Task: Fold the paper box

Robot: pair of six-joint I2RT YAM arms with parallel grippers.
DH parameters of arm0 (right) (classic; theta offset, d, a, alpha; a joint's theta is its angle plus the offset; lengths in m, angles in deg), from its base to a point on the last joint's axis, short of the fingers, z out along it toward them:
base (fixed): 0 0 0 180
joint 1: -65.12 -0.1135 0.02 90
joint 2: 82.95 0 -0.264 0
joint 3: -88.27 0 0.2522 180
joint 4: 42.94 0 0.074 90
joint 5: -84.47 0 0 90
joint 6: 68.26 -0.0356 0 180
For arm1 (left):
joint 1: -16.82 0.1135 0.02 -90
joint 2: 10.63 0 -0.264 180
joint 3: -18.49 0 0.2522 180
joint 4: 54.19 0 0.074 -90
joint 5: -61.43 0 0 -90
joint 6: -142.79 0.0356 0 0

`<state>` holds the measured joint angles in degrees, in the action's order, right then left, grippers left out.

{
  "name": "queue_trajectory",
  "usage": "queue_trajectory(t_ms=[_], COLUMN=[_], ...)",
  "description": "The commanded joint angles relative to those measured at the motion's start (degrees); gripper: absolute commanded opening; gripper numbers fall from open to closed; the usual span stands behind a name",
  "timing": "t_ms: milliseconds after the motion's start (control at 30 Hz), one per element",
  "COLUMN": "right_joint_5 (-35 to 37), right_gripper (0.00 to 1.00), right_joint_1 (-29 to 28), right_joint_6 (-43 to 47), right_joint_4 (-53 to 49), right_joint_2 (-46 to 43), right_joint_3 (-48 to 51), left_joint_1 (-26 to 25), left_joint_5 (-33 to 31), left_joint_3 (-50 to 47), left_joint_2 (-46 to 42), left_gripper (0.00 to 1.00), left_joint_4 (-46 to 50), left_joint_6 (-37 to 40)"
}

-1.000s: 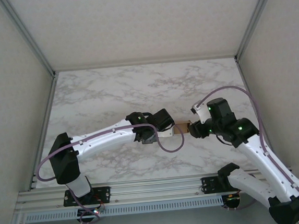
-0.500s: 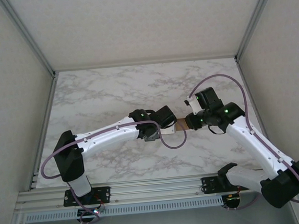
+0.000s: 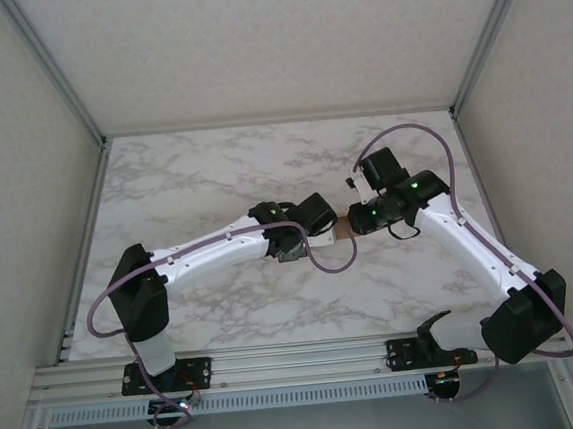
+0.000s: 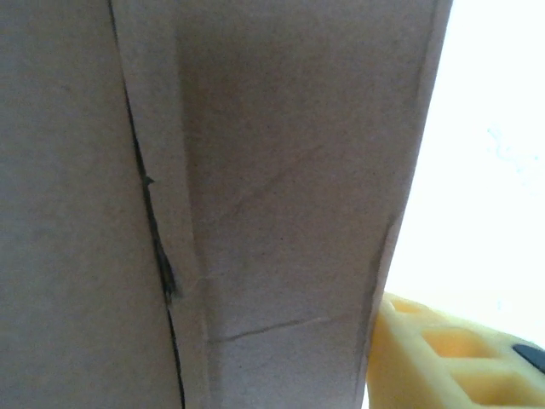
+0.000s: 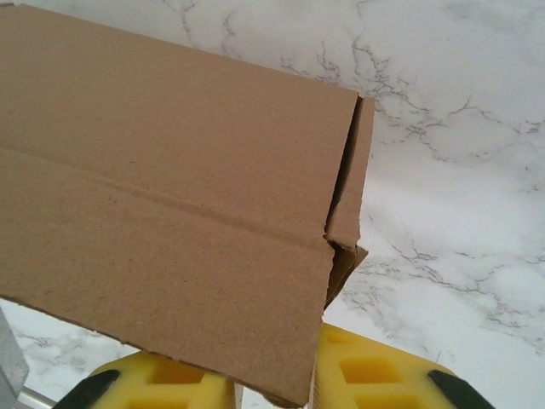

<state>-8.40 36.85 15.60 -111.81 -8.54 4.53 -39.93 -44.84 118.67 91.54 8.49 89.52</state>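
Change: over the last second my right arm has swung away from its base and reached farther out. The meeting point of the two grippers has drifted toward the far side of the table [image 3: 212, 171].
Box: it sits between the two wrists near mid-table [image 3: 342, 232], and the right wrist view shows marble past its edges.
Right gripper: it is on the box's right end [image 3: 356, 222]. On its wrist view the bottom edge of the cardboard runs down between the yellow fingers [image 5: 375, 375], so I read it as clamped on the box.
Left gripper: it is at the box's left end [image 3: 330, 235]. On its wrist view cardboard fills most of the frame and one yellow finger [image 4: 426, 358] shows beside the box's edge. I cannot tell whether the jaws are clenched or released.
Meaning: I judge this to be a carry or re-pose with both ends attended, not a fold stroke. The long panels already lie against each other.
Container: the box is the only one. Its end flap [image 5: 351, 170] stands slightly ajar and is not tucked.
Contents: the slit beside the flap is dark and I see nothing in it.
Left to do: I judge closing that end comes next.
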Motion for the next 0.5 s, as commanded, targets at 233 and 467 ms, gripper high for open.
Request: queue_trajectory(t_ms=[233,467], right_joint_5=[-0.39,-2.03], right_gripper=[0.59,0.63], right_joint_1=[-0.37,-0.06], right_joint_6=[-1.33,-2.29], right_joint_4=[-2.54,-3.99], right_joint_2=[0.17,-4.79], right_joint_3=[-8.12,-10.57], left_joint_1=[2.42,3.52], left_joint_5=[2.21,7.83], left_joint_3=[3.23,7.05], left_joint_2=[0.58,0.61], left_gripper=[0.35,0.36], left_joint_4=[-1.38,0.8], left_joint_6=[0.09,-1.43])
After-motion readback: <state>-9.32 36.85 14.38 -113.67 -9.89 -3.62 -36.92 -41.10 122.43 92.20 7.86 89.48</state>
